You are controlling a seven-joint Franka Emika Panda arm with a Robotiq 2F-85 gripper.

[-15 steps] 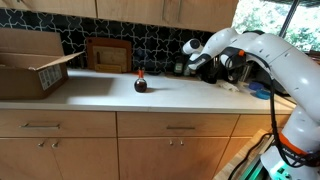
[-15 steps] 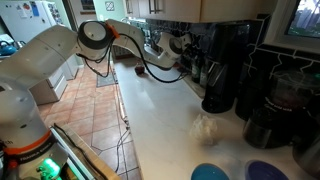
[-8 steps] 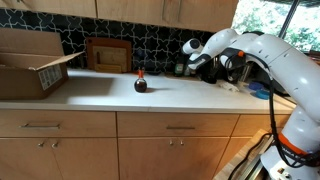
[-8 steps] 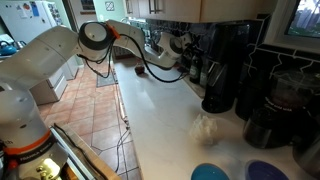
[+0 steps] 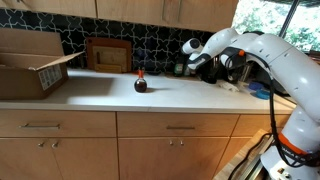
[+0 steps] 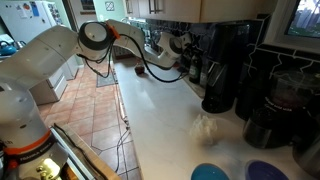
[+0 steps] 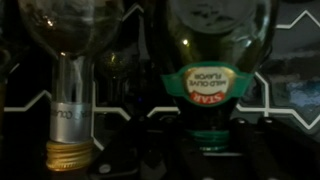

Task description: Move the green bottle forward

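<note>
Slim green glass bottle (image 7: 212, 55) with STAR label fills wrist view from centre toward 1 o'clock. Picture inverted, camera very close. Clear gold-capped bottle (image 7: 63, 95) at 9 o'clock. In exterior view, green one stands at back of white bench (image 5: 100, 95), 3 o'clock from squat dark red-capped bottle (image 5: 140, 83). Robot's fingers (image 5: 187, 64) at bottle; most likely pinching it. Fingers closed over last second: arm motionless, bottle unmoved. Likely grasp stage; forward move not begun.

A white countertop (image 5: 95, 95) tops wooden drawer cabinets (image 5: 100, 140) beneath a dark patterned tile backsplash (image 5: 150, 45), with a daylit window (image 5: 272, 20) showing green foliage and a terracotta tile floor (image 6: 95, 105).
</note>
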